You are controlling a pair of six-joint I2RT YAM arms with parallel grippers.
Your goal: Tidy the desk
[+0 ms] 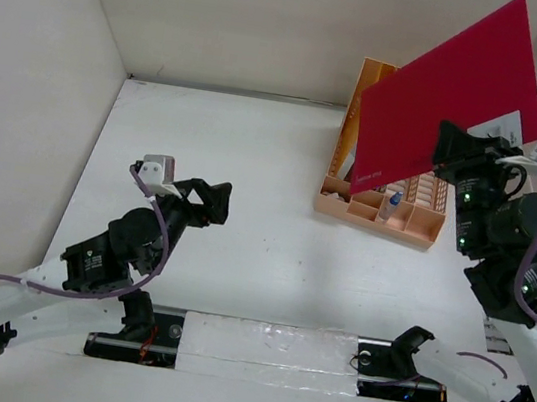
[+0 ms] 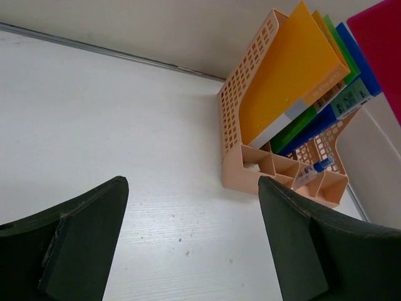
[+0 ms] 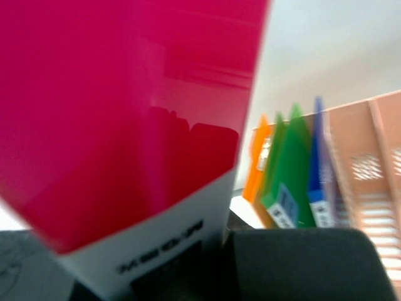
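Observation:
The white desk (image 1: pixel 277 212) fills the top view. My right gripper (image 1: pixel 453 153) is shut on a red folder (image 1: pixel 451 97) and holds it tilted in the air above the peach file rack (image 1: pixel 378 209) at the back right. The red folder (image 3: pixel 119 113) fills the right wrist view, pinched at its white label end. In the left wrist view the rack (image 2: pixel 250 157) holds an orange folder (image 2: pixel 291 75), a green folder (image 2: pixel 338 50) and a blue folder (image 2: pixel 357 63). My left gripper (image 1: pixel 216 203) is open and empty, high over the desk's left middle (image 2: pixel 188 188).
White wall panels (image 1: pixel 25 74) edge the desk at the left and back. A small pen-like item (image 1: pixel 390 205) with a blue cap stands in the rack's front compartments. The arm bases and a rail (image 1: pixel 267 347) lie along the near edge.

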